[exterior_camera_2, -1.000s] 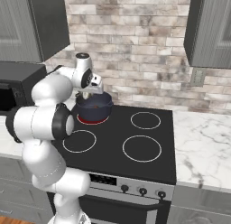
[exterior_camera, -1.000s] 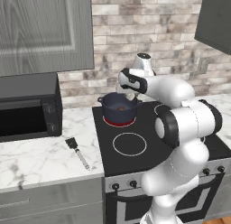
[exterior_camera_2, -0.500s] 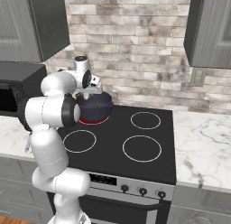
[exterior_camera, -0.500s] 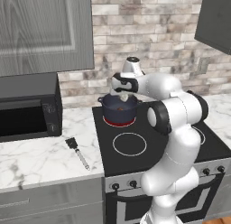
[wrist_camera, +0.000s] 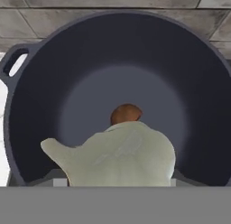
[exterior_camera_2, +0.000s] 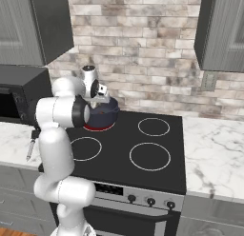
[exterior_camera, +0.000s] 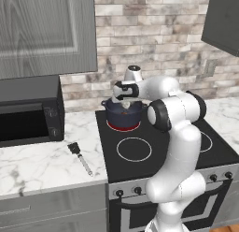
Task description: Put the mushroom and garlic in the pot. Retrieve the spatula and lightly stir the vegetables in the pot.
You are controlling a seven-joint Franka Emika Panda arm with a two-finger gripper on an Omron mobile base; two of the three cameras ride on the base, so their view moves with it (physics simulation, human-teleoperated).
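Left base view is showing, leftward, a black microwave (exterior_camera: 28, 115) sitting on the marble counter (exterior_camera: 42, 165), one spatula (exterior_camera: 79, 157) lying beside the black stove (exterior_camera: 154, 151). One pot (exterior_camera: 123, 113) is standing on the red-glowing burner; one mushroom (wrist_camera: 126, 114) is resting inside. Gripper (exterior_camera: 126, 104) is holding one garlic (wrist_camera: 119, 155) over the pot.
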